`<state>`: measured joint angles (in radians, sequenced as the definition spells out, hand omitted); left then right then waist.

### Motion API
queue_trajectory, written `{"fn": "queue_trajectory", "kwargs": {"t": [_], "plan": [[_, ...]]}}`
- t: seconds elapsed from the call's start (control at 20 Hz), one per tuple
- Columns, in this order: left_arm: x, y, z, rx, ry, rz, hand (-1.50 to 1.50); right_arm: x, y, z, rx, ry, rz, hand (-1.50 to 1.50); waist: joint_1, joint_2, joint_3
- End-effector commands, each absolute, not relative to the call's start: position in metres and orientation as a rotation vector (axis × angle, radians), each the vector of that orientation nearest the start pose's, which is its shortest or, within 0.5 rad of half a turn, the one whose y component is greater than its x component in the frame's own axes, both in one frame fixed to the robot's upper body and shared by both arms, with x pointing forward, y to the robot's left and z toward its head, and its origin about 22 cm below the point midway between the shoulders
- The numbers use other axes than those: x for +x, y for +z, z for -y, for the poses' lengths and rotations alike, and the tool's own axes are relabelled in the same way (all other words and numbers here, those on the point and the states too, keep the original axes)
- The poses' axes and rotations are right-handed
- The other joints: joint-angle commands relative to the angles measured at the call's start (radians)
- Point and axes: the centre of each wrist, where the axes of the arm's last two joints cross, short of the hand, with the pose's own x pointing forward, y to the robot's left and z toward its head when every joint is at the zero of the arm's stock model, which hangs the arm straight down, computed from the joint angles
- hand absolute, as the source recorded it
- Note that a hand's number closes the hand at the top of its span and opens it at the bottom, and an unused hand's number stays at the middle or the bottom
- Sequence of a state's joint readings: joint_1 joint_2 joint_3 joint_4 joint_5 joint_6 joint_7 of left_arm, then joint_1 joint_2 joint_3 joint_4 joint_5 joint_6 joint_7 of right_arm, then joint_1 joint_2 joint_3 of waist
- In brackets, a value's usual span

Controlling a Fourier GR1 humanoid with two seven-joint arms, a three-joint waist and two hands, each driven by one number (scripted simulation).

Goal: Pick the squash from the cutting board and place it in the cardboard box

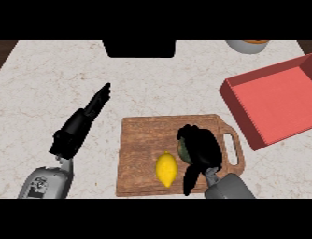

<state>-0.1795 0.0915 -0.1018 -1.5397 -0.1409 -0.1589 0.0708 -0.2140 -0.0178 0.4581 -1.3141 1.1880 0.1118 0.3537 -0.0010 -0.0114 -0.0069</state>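
My right hand [202, 148] sits on the brown wooden cutting board [145, 135], fingers curled round a dark green squash [184, 147], which shows only at the hand's left edge, still on the board. Just left of that hand lies an oval yellow lemon [166, 169]. Up and to its right sits the shallow red cardboard box [283, 100]. My left hand [83, 122] hovers well left of the board, fingers straight
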Motion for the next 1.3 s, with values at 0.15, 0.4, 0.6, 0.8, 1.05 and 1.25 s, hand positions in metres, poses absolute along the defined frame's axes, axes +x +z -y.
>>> {"fn": "queue_trajectory", "kwargs": {"t": [0.15,0.4,0.6,0.8,1.05,1.25], "plan": [[0.283,0.035,-0.203,-0.031,-0.451,1.587,0.0,0.25,-0.013,0.189,-0.795,1.478,1.297,1.5,-0.015,0.01,0.007],[0.272,0.039,-0.222,-0.002,-0.405,1.59,0.0,0.226,0.011,0.3,-0.676,1.709,1.412,1.5,-0.038,0.0,0.009],[0.269,0.037,-0.217,-0.005,-0.422,1.584,0.0,0.207,0.038,0.359,-0.792,1.659,1.603,1.5,-0.036,0.004,0.008],[0.269,0.04,-0.22,-0.003,-0.418,1.575,0.0,0.189,0.059,0.417,-0.873,1.554,1.714,1.5,-0.034,0.005,0.009],[0.275,0.042,-0.223,-0.03,-0.426,1.594,0.0,0.168,0.118,0.436,-0.75,1.51,1.806,1.5,-0.031,0.006,0.006],[0.282,0.042,-0.216,0.009,-0.41,1.599,0.0,0.151,0.149,0.45,-0.662,1.387,1.945,1.5,-0.044,0.004,0.006]]}}
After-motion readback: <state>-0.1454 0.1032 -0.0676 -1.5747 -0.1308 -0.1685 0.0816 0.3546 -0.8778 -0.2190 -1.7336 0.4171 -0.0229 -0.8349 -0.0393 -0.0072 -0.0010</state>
